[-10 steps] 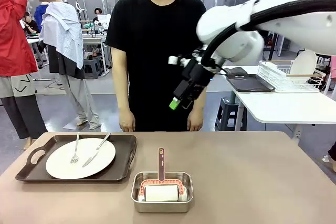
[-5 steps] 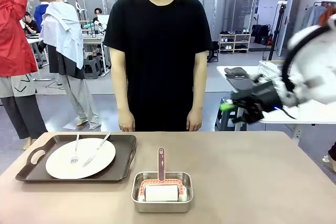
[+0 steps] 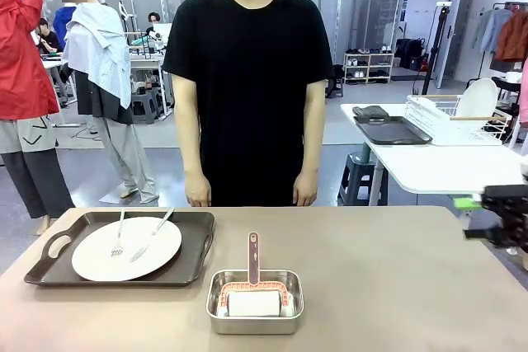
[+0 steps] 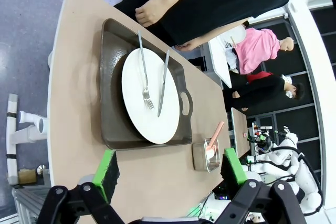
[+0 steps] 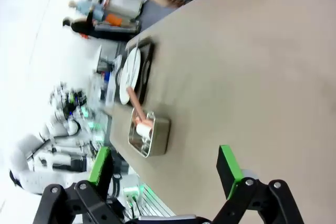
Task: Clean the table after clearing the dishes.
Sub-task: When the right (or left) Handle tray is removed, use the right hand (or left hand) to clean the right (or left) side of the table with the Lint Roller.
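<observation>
A white plate [image 3: 91,261] carrying a fork [image 3: 120,237] and a knife [image 3: 151,237] lies on a dark brown tray [image 3: 198,232] at the left of the beige table [image 3: 396,269]. My right gripper [image 3: 483,218] hangs open at the table's right edge, far from the tray. In the right wrist view its fingers [image 5: 228,167] stand apart above bare tabletop [image 5: 252,77], with the plate [image 5: 130,72] far off. In the left wrist view my left gripper [image 4: 170,174] is open and empty, hovering short of the tray [image 4: 107,77] and plate [image 4: 157,124].
A small steel pan [image 3: 254,301] holding a pink-handled roller sits front and centre. A person in a black shirt [image 3: 247,80] stands at the far edge with arms down. To the right stands a white side table [image 3: 445,171] with a dark tray [image 3: 392,131] and a dish rack [image 3: 458,117].
My right arm has swung from high over the table's middle to the right and down, ending low at the table's right edge. The tray, plate and pan have not moved.
</observation>
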Robot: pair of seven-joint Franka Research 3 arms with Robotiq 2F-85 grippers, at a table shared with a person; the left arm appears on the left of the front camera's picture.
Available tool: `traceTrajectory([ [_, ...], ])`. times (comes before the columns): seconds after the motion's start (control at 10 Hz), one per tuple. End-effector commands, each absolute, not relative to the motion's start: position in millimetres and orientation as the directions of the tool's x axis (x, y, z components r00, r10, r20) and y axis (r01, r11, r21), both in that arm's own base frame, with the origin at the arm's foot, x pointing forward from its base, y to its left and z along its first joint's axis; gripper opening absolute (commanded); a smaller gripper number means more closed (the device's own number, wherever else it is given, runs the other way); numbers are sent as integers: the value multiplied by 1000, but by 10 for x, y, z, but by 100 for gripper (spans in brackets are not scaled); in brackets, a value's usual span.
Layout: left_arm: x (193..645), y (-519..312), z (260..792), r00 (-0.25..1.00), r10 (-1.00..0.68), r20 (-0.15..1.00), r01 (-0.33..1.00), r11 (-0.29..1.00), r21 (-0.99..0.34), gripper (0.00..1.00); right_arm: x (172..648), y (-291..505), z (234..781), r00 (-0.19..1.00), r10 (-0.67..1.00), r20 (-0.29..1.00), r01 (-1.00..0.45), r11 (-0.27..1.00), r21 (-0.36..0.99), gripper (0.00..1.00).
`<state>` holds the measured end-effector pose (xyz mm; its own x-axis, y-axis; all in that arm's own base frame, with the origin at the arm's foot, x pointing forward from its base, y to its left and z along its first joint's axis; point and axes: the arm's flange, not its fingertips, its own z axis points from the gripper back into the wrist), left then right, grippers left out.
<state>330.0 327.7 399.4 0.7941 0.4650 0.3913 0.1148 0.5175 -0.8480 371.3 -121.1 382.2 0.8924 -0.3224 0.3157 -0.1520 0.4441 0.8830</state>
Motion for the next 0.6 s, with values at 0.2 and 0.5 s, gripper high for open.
traceTrajectory([
  [0.2, 3266, 3292, 4007, 789, 472, 394, 118, 512, -851, 100, 2935, -1661, 3824, 786, -526, 324, -90, 422, 902, 100],
  [0.5, 3266, 3292, 4007, 789, 472, 394, 118, 512, -851, 100, 2729, -1788, 3789, 740, -600, 303, -37, 413, 910, 100],
])
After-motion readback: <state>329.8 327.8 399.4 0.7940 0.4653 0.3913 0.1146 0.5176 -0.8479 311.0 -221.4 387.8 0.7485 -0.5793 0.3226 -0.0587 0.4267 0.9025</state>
